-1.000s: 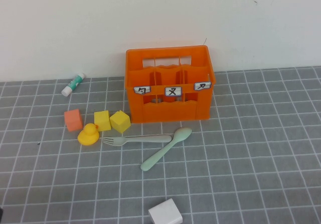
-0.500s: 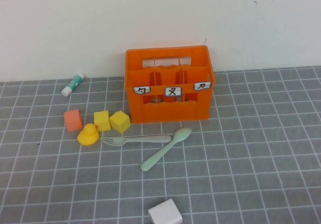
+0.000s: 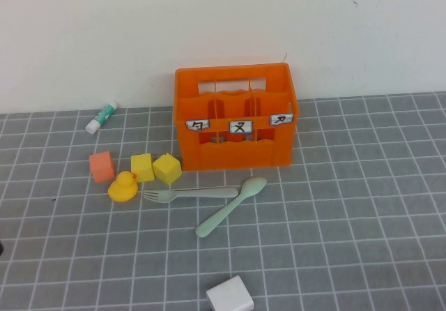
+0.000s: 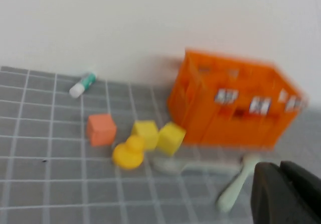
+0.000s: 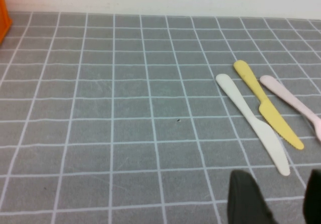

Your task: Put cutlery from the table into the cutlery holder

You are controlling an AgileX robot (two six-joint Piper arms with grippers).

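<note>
Counts, high view: 1 fork, 1 spoon, 1 orange crate, 2 yellow cubes, 1 orange cube, 1 yellow duck, 1 white-and-green tube, 1 white block at the near edge. Right wrist view adds 3 plastic knives on the grid: white, yellow, pink, lying side by side, white & yellow touching near the blades.

Fork & spoon both pale mint green, slim, flat on the grey gridded desk just in front of the crate. Fork lies roughly parallel to the crate front, tines toward the duck. Spoon is angled, bowl near the crate's right front corner, handle end pointing to the near side; its bowl sits just beside the fork's handle end. Crate bright orange, slotted sides, inner compartments, 3 small white labels w/ black marks on the front.

Left end effector: dark, seen only in its wrist view near the spoon side; fingers shut, holding nothing. Right end effector: over bare desk near the knives, fingers apart, holding nothing.
</note>
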